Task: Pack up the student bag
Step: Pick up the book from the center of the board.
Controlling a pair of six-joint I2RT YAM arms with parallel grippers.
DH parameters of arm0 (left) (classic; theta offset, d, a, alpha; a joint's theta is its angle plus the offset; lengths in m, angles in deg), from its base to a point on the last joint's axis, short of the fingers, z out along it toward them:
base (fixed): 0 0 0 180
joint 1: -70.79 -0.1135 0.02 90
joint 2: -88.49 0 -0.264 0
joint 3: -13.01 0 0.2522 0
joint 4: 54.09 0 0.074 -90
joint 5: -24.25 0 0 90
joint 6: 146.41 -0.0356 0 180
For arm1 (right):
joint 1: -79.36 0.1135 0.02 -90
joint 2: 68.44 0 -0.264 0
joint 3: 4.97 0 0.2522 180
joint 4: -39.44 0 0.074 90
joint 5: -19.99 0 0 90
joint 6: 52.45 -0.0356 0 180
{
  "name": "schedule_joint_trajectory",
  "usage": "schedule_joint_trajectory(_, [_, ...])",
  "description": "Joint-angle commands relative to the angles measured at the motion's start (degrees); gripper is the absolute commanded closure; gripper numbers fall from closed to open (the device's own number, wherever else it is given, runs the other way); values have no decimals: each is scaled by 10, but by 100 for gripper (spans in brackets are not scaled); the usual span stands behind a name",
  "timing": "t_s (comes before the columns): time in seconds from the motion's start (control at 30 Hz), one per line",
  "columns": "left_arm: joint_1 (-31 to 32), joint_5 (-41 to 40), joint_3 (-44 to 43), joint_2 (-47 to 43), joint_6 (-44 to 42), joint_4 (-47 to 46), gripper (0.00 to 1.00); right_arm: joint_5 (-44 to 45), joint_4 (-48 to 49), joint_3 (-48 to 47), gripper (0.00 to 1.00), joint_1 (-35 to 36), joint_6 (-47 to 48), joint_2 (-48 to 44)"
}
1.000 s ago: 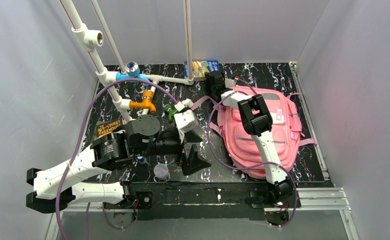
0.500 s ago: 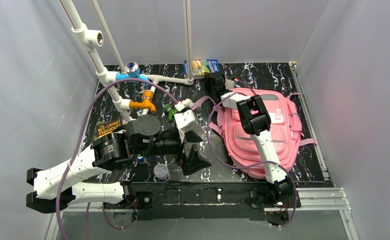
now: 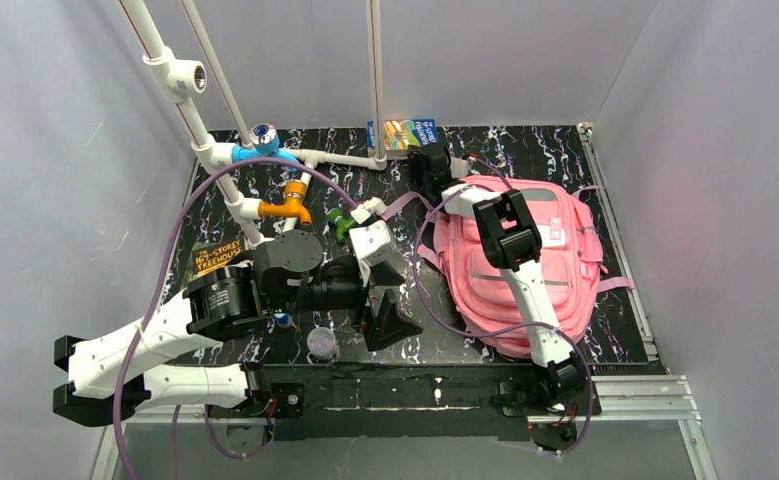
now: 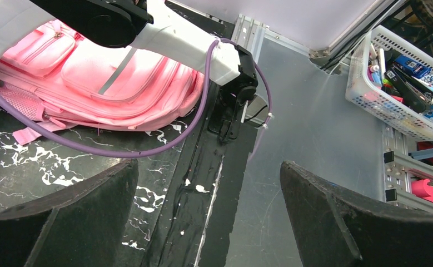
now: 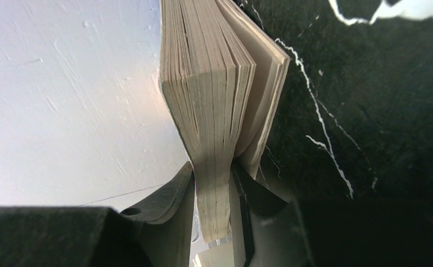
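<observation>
The student bag (image 3: 577, 262), a large pink backpack, lies flat on the right half of the black marbled table and also shows in the left wrist view (image 4: 91, 72). My right arm reaches over it to the back wall. There my right gripper (image 3: 420, 150) is shut on a paperback book (image 3: 402, 133) standing against the wall. In the right wrist view the book's page block (image 5: 214, 100) is pinched between the two fingers of that gripper (image 5: 214, 189), and a few pages fan loose to the right. My left gripper (image 3: 385, 305) hangs wide open over the near middle of the table, empty (image 4: 207, 167).
A white pipe frame (image 3: 215, 150) with blue and orange fittings (image 3: 287, 205) stands at the back left. A dark book (image 3: 215, 258) lies at the left, a small clear cup (image 3: 321, 343) near the front edge. A white basket (image 4: 403, 72) of items sits beyond the table.
The right gripper's fingers have closed in onto the book at the back wall. Both arms have hardly moved, and the left gripper stays wide open.
</observation>
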Motion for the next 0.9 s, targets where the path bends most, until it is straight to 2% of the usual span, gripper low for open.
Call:
schedule_joint_trajectory(0.0, [2, 5, -2, -4, 2, -4, 2, 22, 92, 37, 99, -26, 17, -52])
schedule_joint_trajectory(0.2, [3, 7, 3, -1, 7, -11, 2, -16, 148, 129, 99, -60, 75, -139])
schedule_joint_trajectory(0.43, [2, 11, 11, 8, 18, -29, 2, -139, 168, 152, 99, -109, 125, -206])
schedule_joint_trajectory(0.63, [2, -7, 1, 26, 29, -30, 2, -211, 94, 164, 99, -124, 229, -294])
schedule_joint_trajectory(0.77, [2, -69, -20, 36, 46, -9, 2, -290, 27, 178, 99, -134, 329, -368])
schedule_joint_trajectory(0.87, [2, -118, -56, 54, 59, 26, 2, -356, 0, 225, 99, -134, 404, -443])
